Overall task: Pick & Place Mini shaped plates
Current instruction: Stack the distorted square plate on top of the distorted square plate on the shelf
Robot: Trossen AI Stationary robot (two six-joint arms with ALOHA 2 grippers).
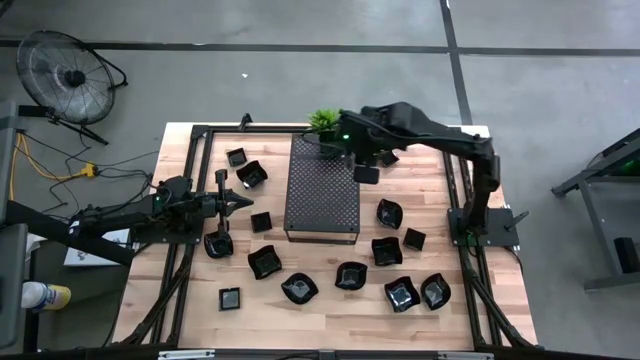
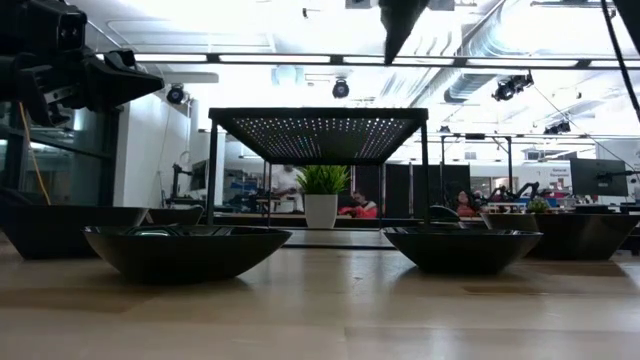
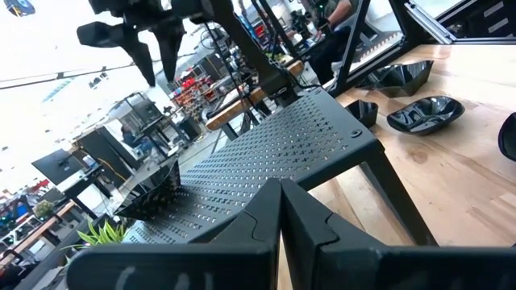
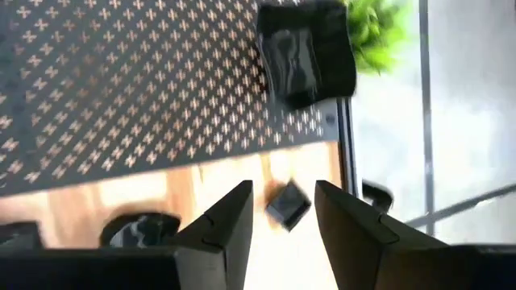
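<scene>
While the left tool [image 1: 243, 200] sits pressed together beside the tray [image 1: 322, 190], the right tool [image 4: 282, 213] hangs spread — one plate [image 4: 305, 55], seemingly, on the tray's corner.

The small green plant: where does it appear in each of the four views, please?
High view: plant at upper centre, at one short end of the perforated tray.
Low view: plant in the centre, seen beneath the tray top.
Left wrist view: lower left.
Right wrist view: top right.
Shared landmark: the perforated tray.
</scene>
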